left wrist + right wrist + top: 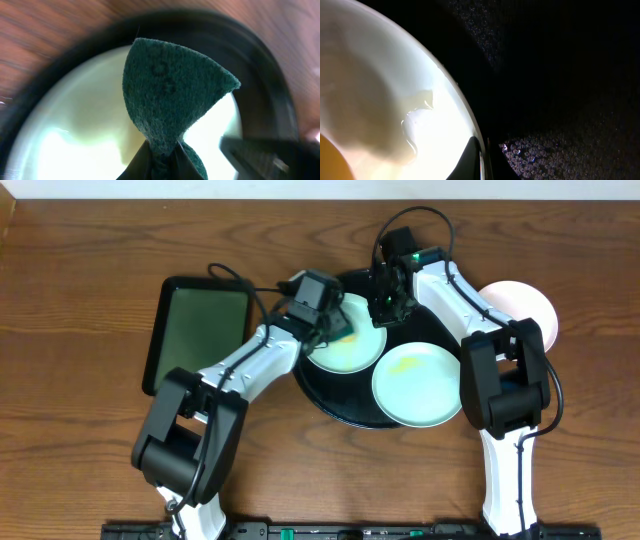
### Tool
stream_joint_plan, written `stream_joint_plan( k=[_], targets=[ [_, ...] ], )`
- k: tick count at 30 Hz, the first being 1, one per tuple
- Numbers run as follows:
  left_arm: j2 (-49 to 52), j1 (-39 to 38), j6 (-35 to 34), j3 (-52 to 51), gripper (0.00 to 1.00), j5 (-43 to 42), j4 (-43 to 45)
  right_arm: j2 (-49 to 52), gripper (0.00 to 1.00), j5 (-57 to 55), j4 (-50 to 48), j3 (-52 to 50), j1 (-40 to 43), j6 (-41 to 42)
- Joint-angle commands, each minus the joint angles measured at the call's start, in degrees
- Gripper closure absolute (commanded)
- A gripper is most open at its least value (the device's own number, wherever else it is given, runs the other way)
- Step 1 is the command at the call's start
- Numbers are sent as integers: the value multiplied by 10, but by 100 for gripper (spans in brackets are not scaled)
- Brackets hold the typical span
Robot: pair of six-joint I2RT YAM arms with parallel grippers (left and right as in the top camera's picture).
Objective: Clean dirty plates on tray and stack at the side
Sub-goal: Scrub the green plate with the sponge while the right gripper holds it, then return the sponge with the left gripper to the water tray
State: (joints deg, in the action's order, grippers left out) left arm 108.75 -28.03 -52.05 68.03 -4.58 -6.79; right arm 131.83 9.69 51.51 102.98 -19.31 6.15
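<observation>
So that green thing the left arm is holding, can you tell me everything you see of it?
It is a dark green scrubbing pad, rough and fibrous like a kitchen scourer, with faint round marks pressed into it. The left pincer is shut on its lower end and bunches it there, so it fans out into a folded wedge. It sits over a pale, glossy plate lying on the black tray. Whether it presses on the plate is not clear.

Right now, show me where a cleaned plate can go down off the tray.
Bare wood lies in front of the tray, between the arm bases; behind the green tray at back left; and right of the side plate. The tray itself is crowded: two plates, the left gripper with its pad, the right gripper pinching the back plate.
</observation>
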Motion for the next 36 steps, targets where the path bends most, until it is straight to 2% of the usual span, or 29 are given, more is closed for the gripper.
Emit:
stream_joint_plan(
  k=[1, 11, 18, 22, 31, 36],
  targets=[
    [7, -18, 9, -4, 92, -30, 3, 51, 99, -36, 1, -15, -6, 11],
    [62, -22, 8, -4, 92, 15, -8, 51, 99, -37, 8, -15, -5, 11],
    [67, -17, 10, -4, 92, 234, -134, 51, 99, -37, 8, -15, -5, 11],
    [49, -4, 10, -4, 92, 292, -178, 51, 99, -37, 7, -15, -5, 11],
    [-42, 17, 16, -4, 92, 288, -185, 46, 99, -37, 5, -15, -5, 10],
    [-102, 24, 47, -4, 92, 216, -182, 14, 99, -37, -1, -14, -9, 0]
  ],
)
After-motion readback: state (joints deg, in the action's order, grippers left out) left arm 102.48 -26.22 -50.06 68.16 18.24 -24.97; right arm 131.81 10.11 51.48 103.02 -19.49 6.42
